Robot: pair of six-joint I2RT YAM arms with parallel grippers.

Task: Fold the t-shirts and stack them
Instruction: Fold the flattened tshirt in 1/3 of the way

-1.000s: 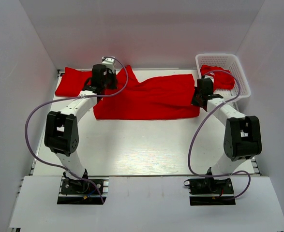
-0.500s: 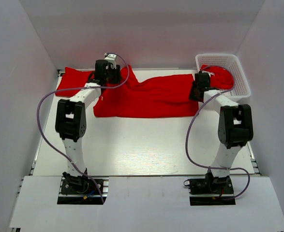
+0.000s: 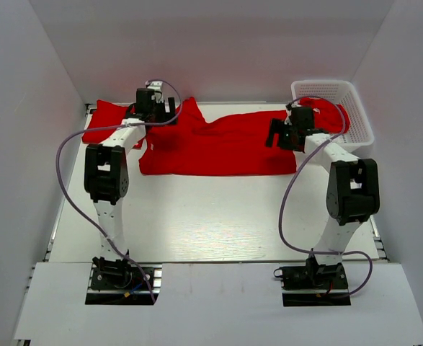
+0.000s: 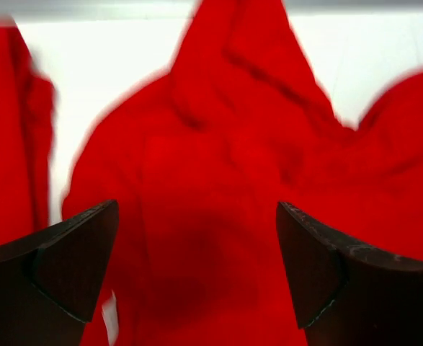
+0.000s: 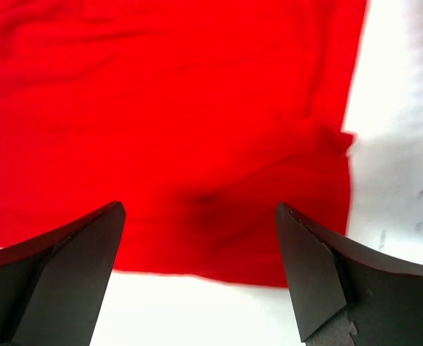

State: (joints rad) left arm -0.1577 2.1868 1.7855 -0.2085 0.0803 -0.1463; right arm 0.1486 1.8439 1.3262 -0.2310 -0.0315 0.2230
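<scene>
Cloth is laid out for folding: t-shirt (image 3: 225,148) flat along the table's (image 3: 218,216) far edge, left hand (image 4: 197,209) and right hand (image 5: 197,209) above its ends, both spread wide, gripping nothing.

From above, the left claw (image 3: 157,104) and its arm cover where the spread t-shirt (image 3: 225,148) meets the second t-shirt (image 3: 101,124) at 10 o'clock; touching or apart, I cannot tell. The right claw (image 3: 280,133) hides the spread shirt's 2 o'clock corner. The red cloth (image 3: 339,117) in the basket (image 3: 326,85) is too bunched to identify. Both wrist views are blurred, the claws cut off at 6 o'clock.
</scene>
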